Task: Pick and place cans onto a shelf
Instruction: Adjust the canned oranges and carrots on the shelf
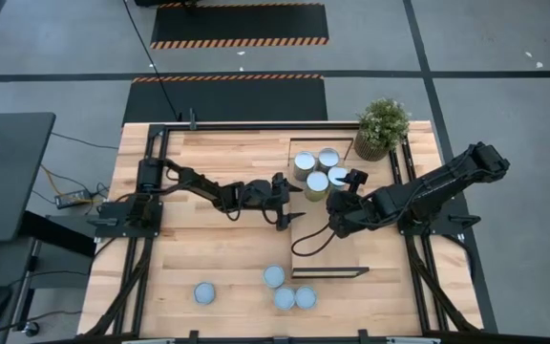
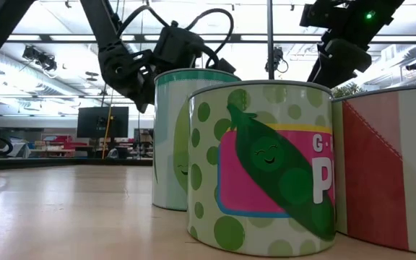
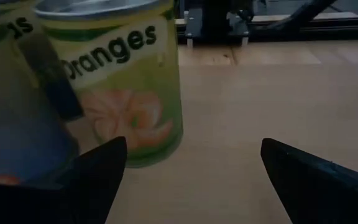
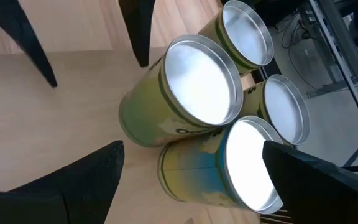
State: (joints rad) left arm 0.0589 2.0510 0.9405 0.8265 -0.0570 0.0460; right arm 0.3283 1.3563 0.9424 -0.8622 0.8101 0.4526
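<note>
Silver-topped cans (image 1: pixel 317 170) clustered on shelf (image 1: pixel 322 237); both grippers' fingers apart.

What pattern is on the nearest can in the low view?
Green dots and a smiling pea pod on the can; low view.

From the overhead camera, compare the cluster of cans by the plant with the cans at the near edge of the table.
The four cans by the plant are packed touching in a tight cluster on the shelf; the four near-edge cans sit on the bare tabletop, three bunched and one apart. The left gripper and right gripper hover open beside the cluster; nothing is near the other cans. All stand upright, tops pale.
</note>
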